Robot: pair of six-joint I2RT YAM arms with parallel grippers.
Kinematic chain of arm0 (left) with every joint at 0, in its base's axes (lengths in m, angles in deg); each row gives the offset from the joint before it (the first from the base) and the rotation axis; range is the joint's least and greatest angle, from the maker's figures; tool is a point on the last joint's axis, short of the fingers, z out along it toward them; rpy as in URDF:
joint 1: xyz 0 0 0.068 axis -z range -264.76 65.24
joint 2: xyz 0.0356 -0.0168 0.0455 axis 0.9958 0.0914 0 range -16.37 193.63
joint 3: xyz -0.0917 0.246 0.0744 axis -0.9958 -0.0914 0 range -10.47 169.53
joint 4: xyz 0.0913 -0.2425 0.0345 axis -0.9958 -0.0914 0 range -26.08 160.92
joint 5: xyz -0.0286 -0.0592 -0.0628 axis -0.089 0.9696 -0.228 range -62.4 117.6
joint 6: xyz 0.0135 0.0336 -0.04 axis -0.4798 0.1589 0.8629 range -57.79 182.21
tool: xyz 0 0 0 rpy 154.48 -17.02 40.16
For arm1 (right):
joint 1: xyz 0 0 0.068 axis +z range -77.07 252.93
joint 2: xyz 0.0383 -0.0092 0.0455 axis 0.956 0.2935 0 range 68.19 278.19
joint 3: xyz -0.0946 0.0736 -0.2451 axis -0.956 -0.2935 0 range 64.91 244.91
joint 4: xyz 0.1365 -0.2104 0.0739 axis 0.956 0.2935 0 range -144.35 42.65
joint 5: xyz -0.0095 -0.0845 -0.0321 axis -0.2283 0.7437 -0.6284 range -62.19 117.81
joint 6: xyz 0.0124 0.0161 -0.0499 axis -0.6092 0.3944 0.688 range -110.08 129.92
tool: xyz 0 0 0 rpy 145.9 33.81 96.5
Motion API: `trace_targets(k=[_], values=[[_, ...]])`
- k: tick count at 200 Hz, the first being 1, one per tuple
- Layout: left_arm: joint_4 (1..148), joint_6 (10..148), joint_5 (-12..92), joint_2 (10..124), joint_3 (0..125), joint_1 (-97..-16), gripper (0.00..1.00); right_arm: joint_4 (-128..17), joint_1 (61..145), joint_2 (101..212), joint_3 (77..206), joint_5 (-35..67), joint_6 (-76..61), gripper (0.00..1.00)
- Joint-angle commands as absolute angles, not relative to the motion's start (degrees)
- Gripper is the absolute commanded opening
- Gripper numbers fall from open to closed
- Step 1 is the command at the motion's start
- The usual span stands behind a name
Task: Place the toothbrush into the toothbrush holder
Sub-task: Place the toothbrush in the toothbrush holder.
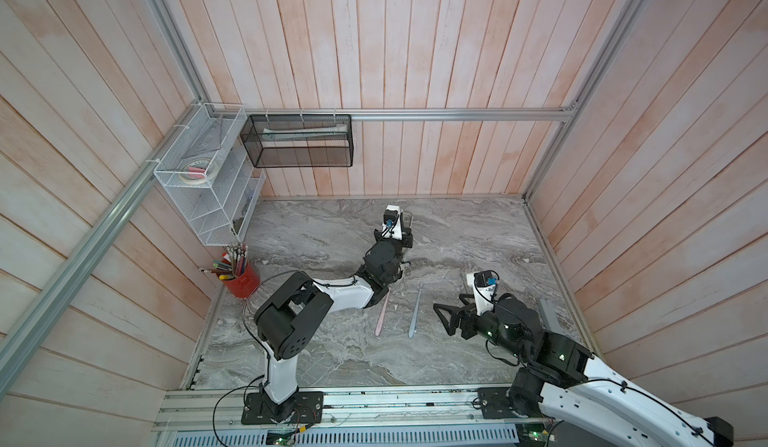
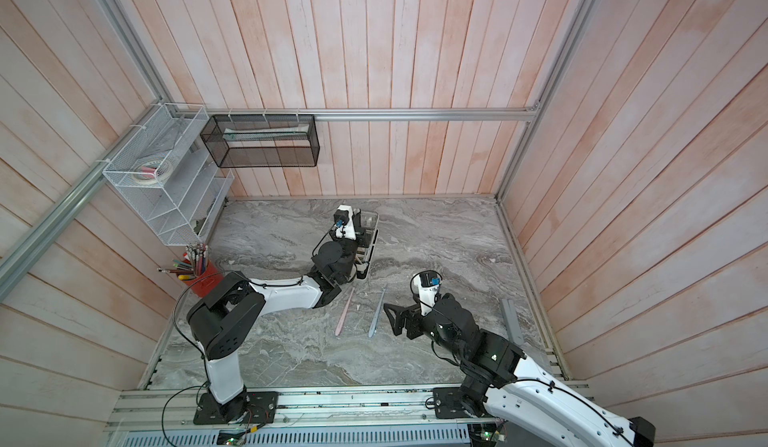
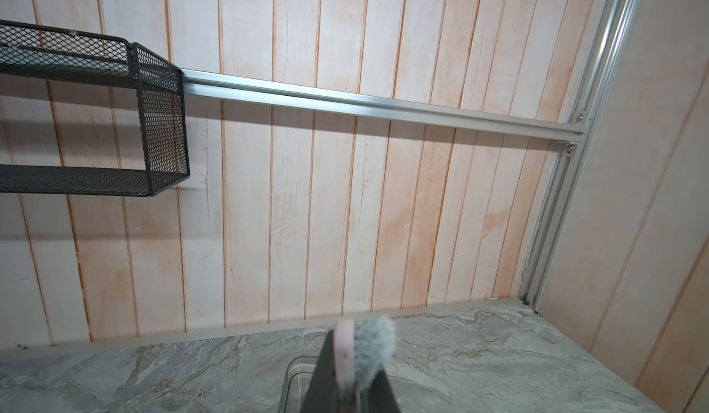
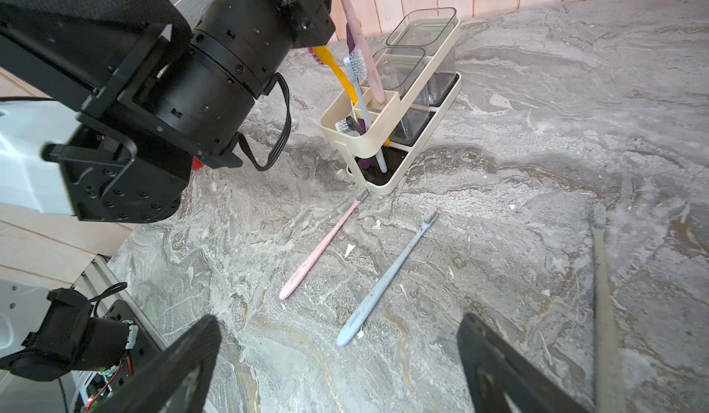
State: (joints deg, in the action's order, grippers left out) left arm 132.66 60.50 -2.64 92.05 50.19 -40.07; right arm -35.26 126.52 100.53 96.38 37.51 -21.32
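Observation:
The cream-white toothbrush holder (image 4: 387,123) stands on the marble table at mid-back, largely hidden by the left arm in both top views (image 2: 371,233). My left gripper (image 3: 347,384) is directly above it, shut on a pink toothbrush (image 4: 362,42) just below its grey bristle head (image 3: 374,342). The handle's lower end hangs just above one of the holder's compartments. My right gripper (image 4: 339,324) is open and empty, well above the table (image 1: 441,320), beside the handle end of a loose blue toothbrush (image 4: 387,276). A second pink toothbrush (image 4: 322,246) lies next to the blue one.
Yellow, purple and pale blue brushes and two clear cups (image 4: 422,27) stand in the holder. A beige toothbrush (image 4: 602,296) lies to the right. A red pen cup (image 1: 243,278), a white wire rack (image 1: 203,175) and a black mesh shelf (image 1: 299,141) line the left and back walls.

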Motion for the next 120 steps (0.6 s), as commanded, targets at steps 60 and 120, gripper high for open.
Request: trace_targets(k=[60, 120], values=[[134.03, 62.04, -0.45, 93.83, 49.7, -40.02, 0.0, -37.63, 126.55, 99.57, 93.84, 35.75, -21.28, 0.98], [133.93, 61.63, 0.16, 93.87, 49.46, -39.84, 0.05, -38.0, 126.55, 99.05, 93.39, 35.48, -21.45, 0.98]])
